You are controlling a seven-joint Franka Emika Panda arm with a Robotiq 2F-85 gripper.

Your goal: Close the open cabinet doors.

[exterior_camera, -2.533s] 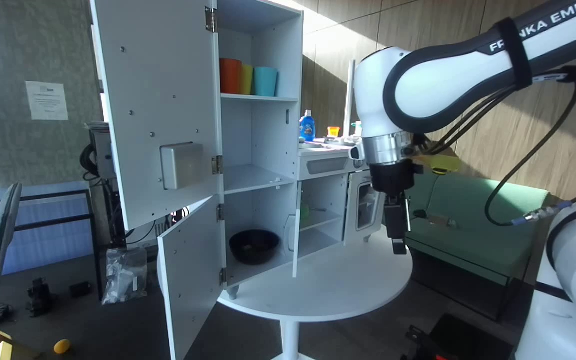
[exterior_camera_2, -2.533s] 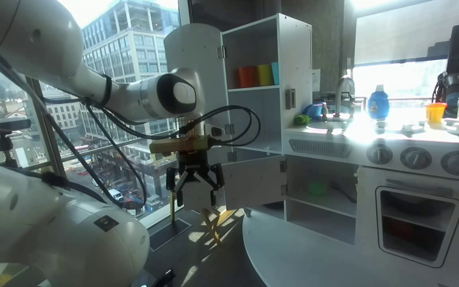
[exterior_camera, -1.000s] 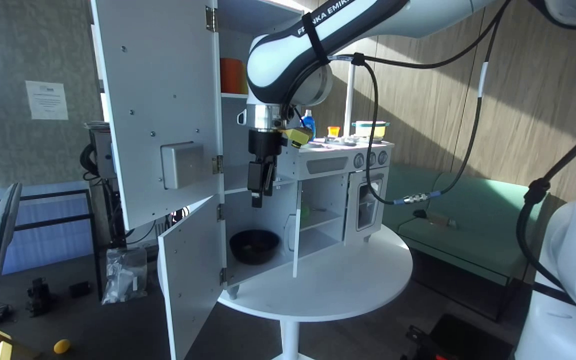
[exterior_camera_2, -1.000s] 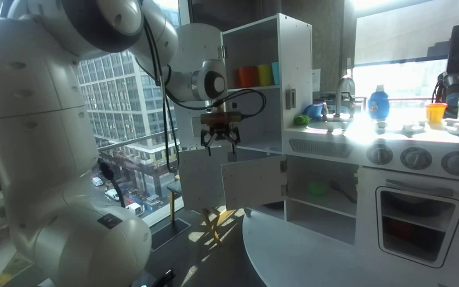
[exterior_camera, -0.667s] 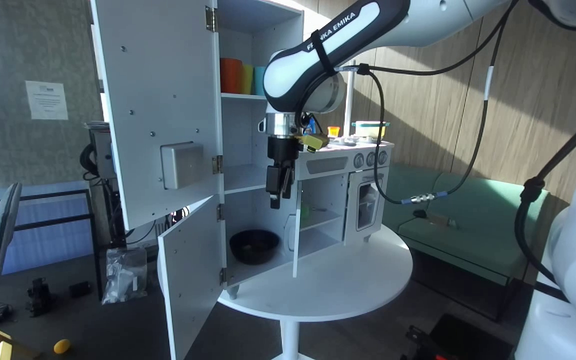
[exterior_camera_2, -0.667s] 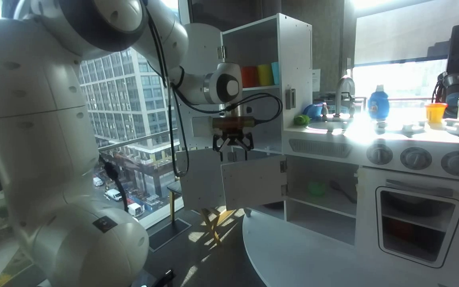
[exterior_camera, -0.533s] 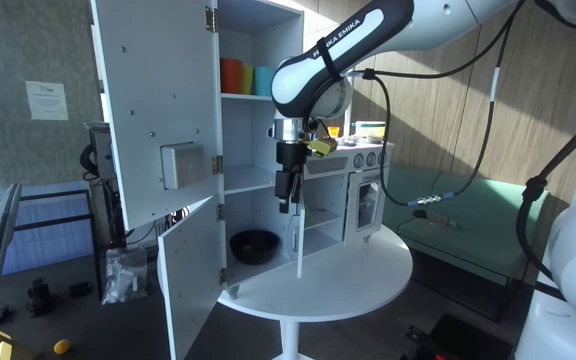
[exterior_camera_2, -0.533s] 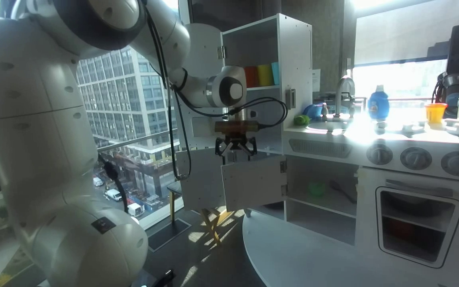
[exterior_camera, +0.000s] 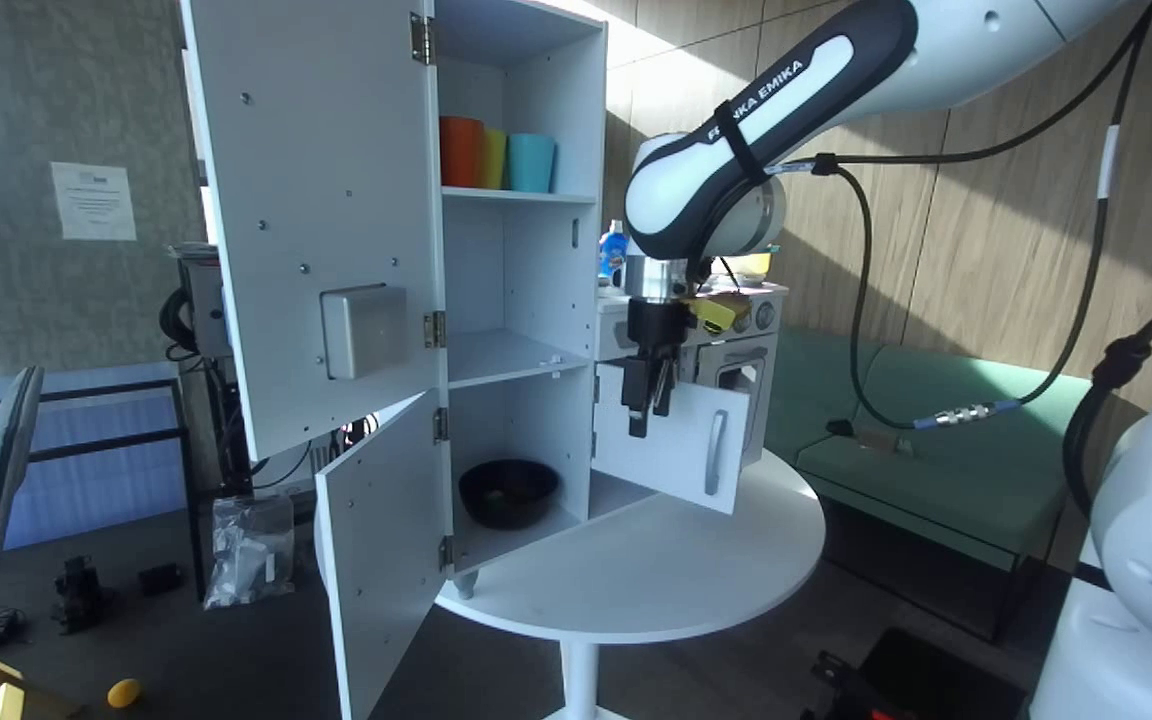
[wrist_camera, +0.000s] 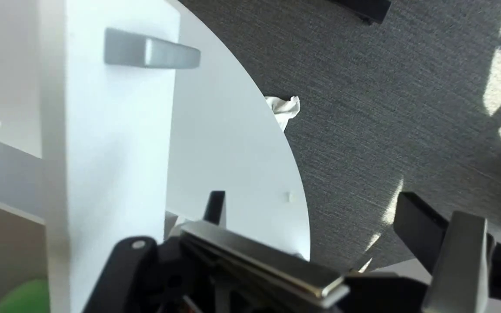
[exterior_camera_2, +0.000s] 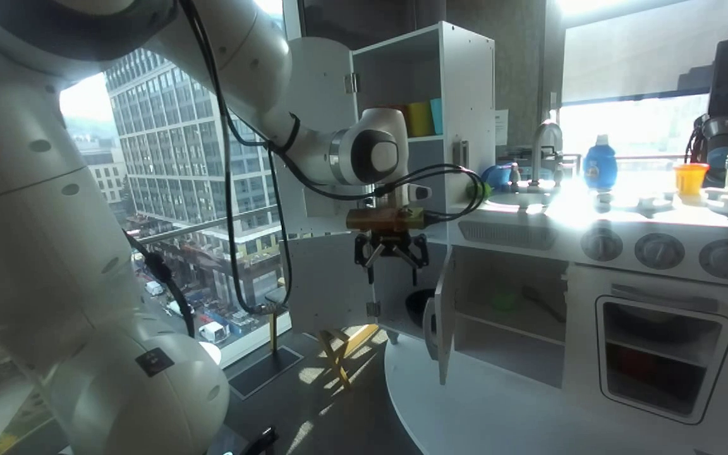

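The tall white cabinet's taller upper door [exterior_camera: 326, 200] with its boxy handle stands wide open in an exterior view; it also shows in an exterior view [exterior_camera_2: 323, 82], partly behind the arm. The shorter lower door [exterior_camera: 386, 550] is open too and also shows in an exterior view [exterior_camera_2: 326, 284]. My gripper [exterior_camera: 646, 415] hangs pointing down in front of the small unit's door, right of the open cabinet doors. The gripper [exterior_camera_2: 392, 278] is open with nothing between its fingers. The wrist view shows the open gripper [wrist_camera: 313, 211] over the table edge and floor.
The small unit's door [exterior_camera: 676, 440] stands partly open beside the gripper, handle outward; it fills the left of the wrist view [wrist_camera: 115, 143]. A black bowl [exterior_camera: 508, 495] and coloured cups [exterior_camera: 461, 152] sit inside the cabinet. The round table [exterior_camera: 636, 590] bears both units.
The arm first moved to the tall cabinet's front, then back toward the small unit and slightly down. The small unit's door has swung partway toward its frame. The tall cabinet's doors have not moved.
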